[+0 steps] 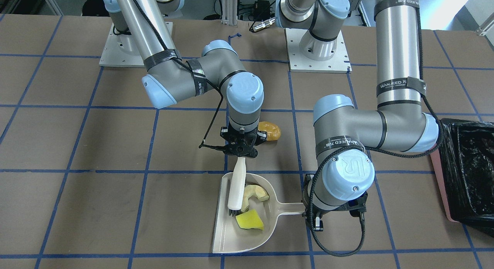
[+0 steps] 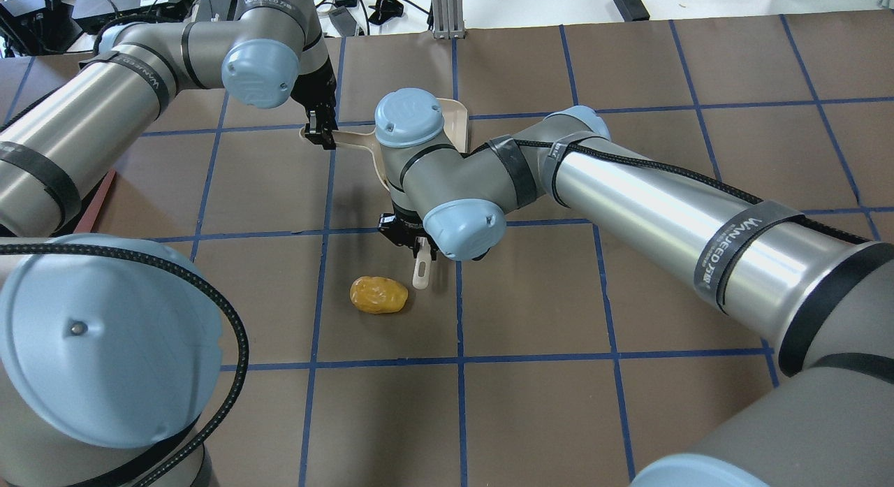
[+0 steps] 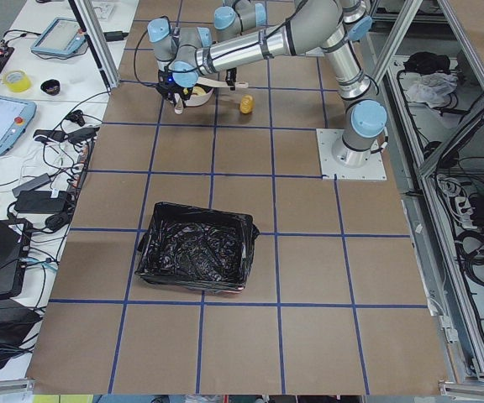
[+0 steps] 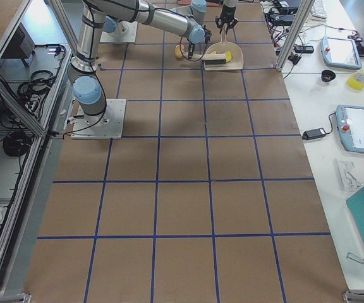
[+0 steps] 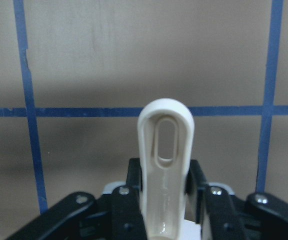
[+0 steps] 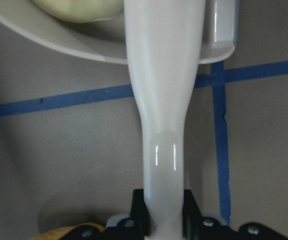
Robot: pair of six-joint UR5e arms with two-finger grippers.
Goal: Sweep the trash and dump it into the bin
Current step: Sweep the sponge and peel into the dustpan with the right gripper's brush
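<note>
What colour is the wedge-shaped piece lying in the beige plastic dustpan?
The wedge-shaped piece is bright yellow, clearest in the exterior front-facing view.

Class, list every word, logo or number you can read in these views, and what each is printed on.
"WANJEED": left arm's black strap; the characters after it are unreadable.
"WANJEED": right arm's black strap.
"UR": left arm's blue joint cap.
Tablet screens: too small to read.
</note>
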